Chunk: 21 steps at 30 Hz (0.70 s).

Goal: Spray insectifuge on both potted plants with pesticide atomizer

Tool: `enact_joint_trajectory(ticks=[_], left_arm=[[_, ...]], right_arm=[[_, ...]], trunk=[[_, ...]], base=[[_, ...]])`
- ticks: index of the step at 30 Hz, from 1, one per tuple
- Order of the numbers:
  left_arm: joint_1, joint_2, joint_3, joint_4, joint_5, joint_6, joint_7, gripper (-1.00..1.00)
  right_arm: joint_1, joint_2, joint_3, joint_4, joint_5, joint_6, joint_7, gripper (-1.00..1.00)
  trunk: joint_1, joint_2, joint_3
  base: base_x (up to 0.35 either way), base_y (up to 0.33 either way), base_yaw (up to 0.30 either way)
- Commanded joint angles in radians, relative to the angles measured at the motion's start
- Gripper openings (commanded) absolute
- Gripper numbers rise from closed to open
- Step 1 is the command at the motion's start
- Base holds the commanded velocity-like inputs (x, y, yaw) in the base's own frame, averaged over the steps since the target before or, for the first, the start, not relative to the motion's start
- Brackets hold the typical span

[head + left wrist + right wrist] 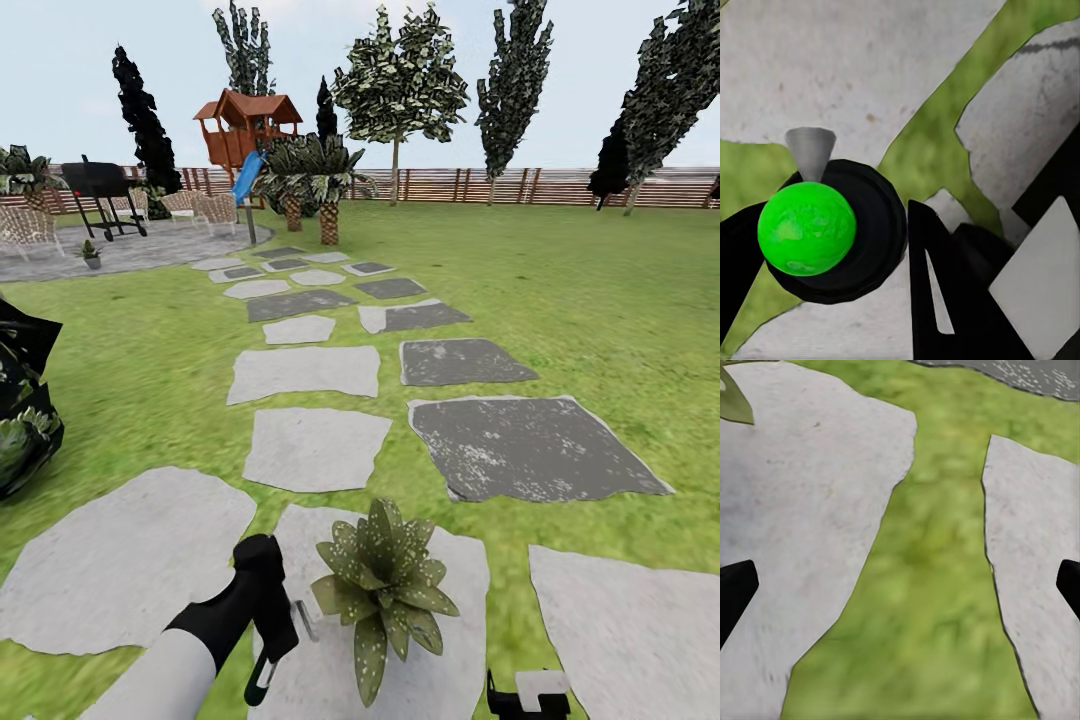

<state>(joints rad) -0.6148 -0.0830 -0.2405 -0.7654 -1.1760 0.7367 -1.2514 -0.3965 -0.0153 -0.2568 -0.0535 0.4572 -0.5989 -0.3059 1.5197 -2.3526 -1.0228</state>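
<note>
Left end effector [268, 640] grips pesticide atomizer [262, 683], potted plant [385, 585] just beside.

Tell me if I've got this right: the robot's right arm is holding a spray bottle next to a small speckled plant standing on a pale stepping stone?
Nearly. It is the left arm, not the right: in the head view the left gripper holds the spray bottle beside the small plant, whose leaves carry whitish specks. The plant does stand on a pale stepping stone. The right gripper is open over grass and stone.

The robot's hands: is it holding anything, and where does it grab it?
The left gripper holds the pesticide atomizer around its body. The right gripper is open, empty.
</note>
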Motion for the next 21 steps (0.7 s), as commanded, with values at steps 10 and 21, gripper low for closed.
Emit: enact_joint_trajectory(ticks=[10, 21], left_arm=[[0.003, -0.004, -0.003, 0.000, -0.048, 0.017, 0.004, -1.00], [0.003, -0.007, -0.005, 0.000, -0.049, 0.020, 0.008, -1.00]], right_arm=[[-0.001, 0.000, -0.006, 0.003, 0.011, -0.002, -0.006, 1.00], [-0.001, 0.000, -0.006, 0.001, 0.011, -0.002, -0.006, 1.00]], trunk=[[0.000, 0.000, -0.001], [0.000, 0.000, -0.001]], base=[[-0.129, 0.152, -0.241], [0.148, 0.262, -0.078]])
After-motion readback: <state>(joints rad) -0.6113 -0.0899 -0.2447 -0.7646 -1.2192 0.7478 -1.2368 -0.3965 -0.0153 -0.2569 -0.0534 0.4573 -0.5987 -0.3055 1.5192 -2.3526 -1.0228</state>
